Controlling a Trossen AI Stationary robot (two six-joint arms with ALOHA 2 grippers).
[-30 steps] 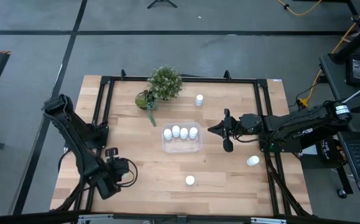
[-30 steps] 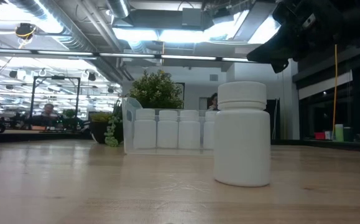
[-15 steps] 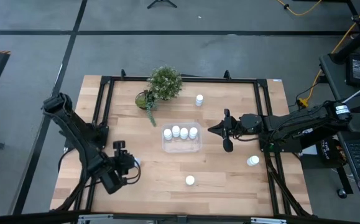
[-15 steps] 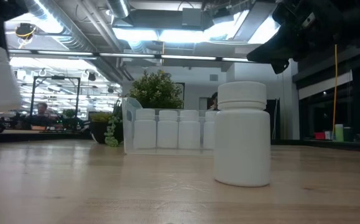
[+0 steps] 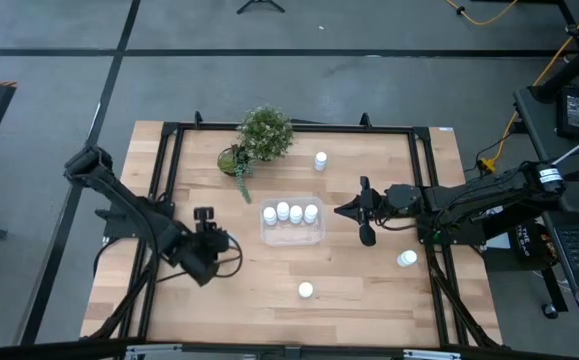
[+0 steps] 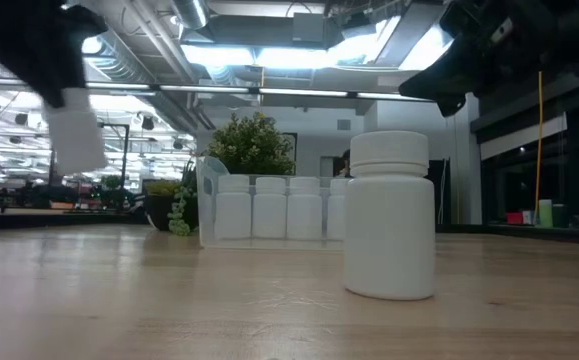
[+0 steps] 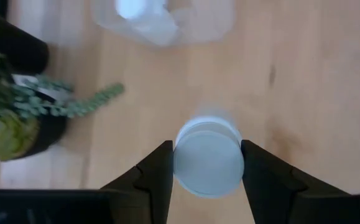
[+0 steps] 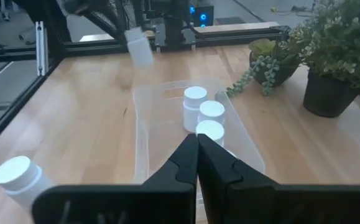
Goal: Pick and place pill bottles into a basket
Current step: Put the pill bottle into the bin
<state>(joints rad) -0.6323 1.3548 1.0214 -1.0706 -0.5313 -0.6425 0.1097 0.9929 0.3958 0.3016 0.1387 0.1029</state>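
Note:
My left gripper [image 5: 215, 243] is shut on a white pill bottle [image 7: 207, 163] above the table, left of the basket. The clear basket [image 5: 292, 224] holds several white bottles in a row [image 6: 269, 205]. Three loose bottles stand on the table: one at the far side [image 5: 321, 160], one near the front [image 5: 306, 290], one at the right edge [image 5: 407, 259]. My right gripper [image 5: 354, 210] is shut and empty, in the air just right of the basket. My left gripper pinches the bottle's round cap between its two fingers, one on each side. The fingers [image 7: 158, 174] point down from above. The bottle hangs upright below them, cap up, lifted clear of the table [image 6: 77, 140].
A potted green plant [image 5: 261, 135] stands behind the basket at the far edge, with a trailing sprig [image 7: 74, 102] toward the left gripper. A black frame [image 5: 169, 170] runs around the wooden table top.
My left gripper has carried the bottle from the near left part of the table toward the far edge and to the right, closer to the basket. The bottle stays upright and clear of the table. My right gripper has kept still.

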